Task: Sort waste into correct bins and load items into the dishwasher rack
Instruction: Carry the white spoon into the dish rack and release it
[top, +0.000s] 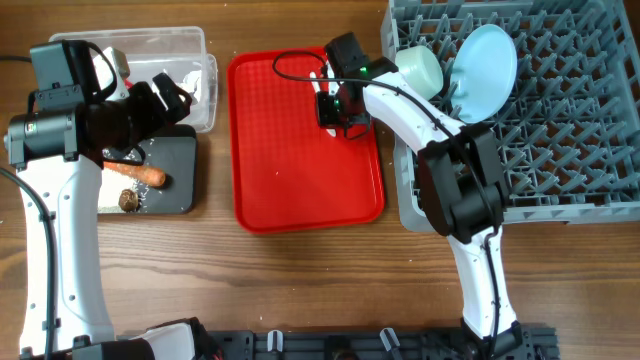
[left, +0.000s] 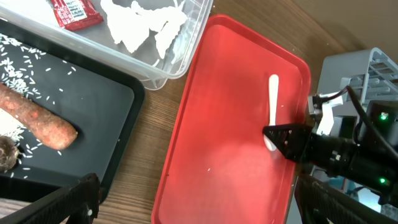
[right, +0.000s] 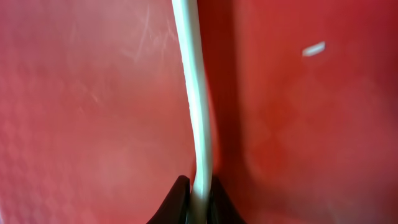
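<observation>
Seemingly, right end effector (right: 198, 194) tight around white spoon (right: 194, 93); red wrapper (left: 74, 11) print illegible.

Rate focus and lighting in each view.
Overhead: sharp throughout, evenly lit, only soft shadows. Left wrist: red tray and spoon crisp, no strong glare. Right wrist: far too close, spoon handle and right claw soft, tray texture smeared.

- The handle of the white spoon (right: 198, 106) runs from the top edge down the middle, bending slightly.
- At the bottom edge, the right hand (right: 198, 200) pinches it between two dark tips.
- The red tray (right: 93, 112) fills the rest, blurred.
- A small white fleck (right: 314, 48), perhaps a rice grain, lies on it at the upper right.
</observation>
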